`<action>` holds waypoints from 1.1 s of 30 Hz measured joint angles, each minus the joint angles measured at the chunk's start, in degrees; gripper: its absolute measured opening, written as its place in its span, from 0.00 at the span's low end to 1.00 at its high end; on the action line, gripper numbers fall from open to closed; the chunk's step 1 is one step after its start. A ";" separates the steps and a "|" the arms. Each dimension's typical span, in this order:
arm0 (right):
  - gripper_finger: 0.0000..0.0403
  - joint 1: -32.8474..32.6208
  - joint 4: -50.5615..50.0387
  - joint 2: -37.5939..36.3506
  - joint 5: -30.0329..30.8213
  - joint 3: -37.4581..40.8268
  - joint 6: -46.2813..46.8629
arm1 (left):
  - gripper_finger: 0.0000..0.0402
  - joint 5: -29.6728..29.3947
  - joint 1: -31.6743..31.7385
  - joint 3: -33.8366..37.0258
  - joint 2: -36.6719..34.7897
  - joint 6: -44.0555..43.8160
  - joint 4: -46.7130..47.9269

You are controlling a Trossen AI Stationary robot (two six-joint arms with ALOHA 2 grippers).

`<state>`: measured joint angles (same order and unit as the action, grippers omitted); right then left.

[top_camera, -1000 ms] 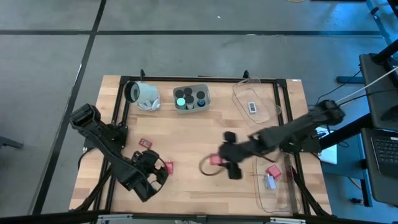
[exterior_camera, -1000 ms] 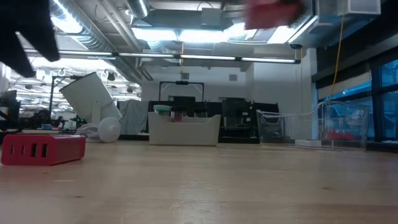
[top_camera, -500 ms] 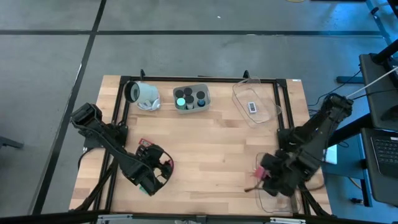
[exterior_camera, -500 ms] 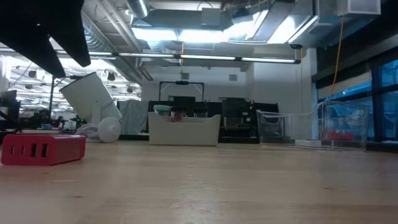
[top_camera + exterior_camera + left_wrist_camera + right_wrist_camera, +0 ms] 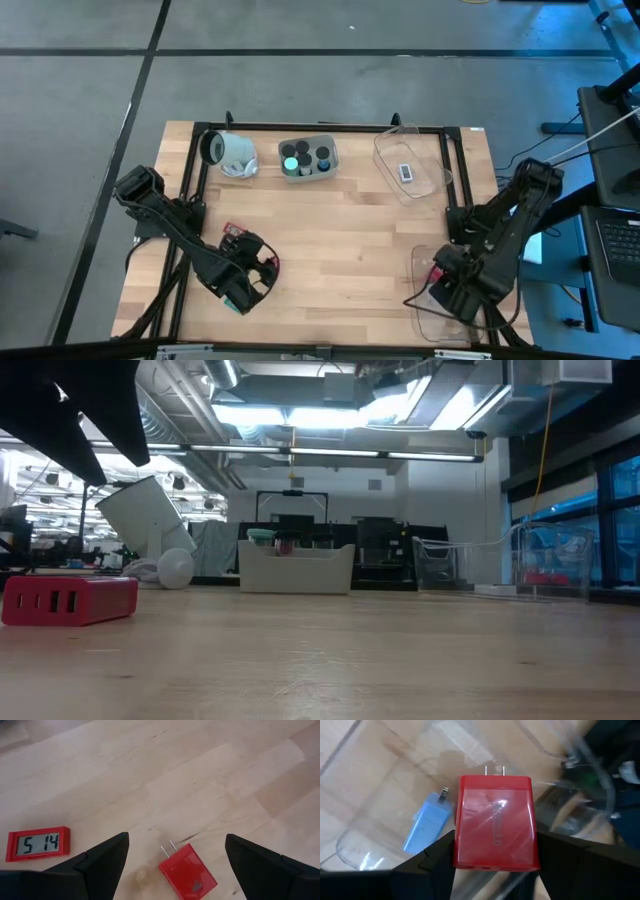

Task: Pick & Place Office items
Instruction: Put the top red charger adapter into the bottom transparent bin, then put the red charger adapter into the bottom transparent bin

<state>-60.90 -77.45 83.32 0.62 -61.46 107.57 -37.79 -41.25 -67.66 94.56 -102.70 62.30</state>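
Pale wooden planks make up the table [image 5: 340, 240], framed by a black rail and standing on a grey concrete floor. Along the far edge sits a small grey tray [image 5: 307, 158] holding several black round caps [image 5: 322, 154] and one green-glowing round piece [image 5: 290, 163]; beside it a white cup-like cylinder [image 5: 231, 152] lies tipped on its side. Farther along the same edge, a clear tray [image 5: 410, 165] holds a single pale rectangular item [image 5: 406, 172]. A second clear tray [image 5: 437, 305] lies at the near right corner, and the right arm bends down over it. The right gripper [image 5: 495, 850] has its fingers pinching a red charger block [image 5: 495, 830] from both sides, prongs pointing away from the wrist, held above the tray's clear floor, where a blue charger [image 5: 426, 823] already lies. On the near left, the left arm reaches in from the table's edge and its gripper [image 5: 175, 865] hangs low over the wood with fingers spread wide, holding nothing. Between those fingers, on the table, lies another red charger [image 5: 187, 877] with two metal prongs, and off to one side a small red clock [image 5: 37, 843] shows digits on a pale screen. From table height, a red block with slots [image 5: 70, 599] sits on the planks at the left.
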 joint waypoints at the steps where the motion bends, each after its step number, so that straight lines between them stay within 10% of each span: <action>1: 0.53 0.17 0.71 0.28 -0.05 0.67 0.02 | 0.82 0.01 0.00 0.00 0.00 -0.01 -0.23; 33: 0.80 5.29 10.99 -1.11 1.34 10.69 -6.48 | 0.82 4.01 0.56 0.00 1.29 -1.54 -6.40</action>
<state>-55.61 -66.46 82.21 1.96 -50.77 101.09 -33.79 -40.69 -67.66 95.85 -104.25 55.90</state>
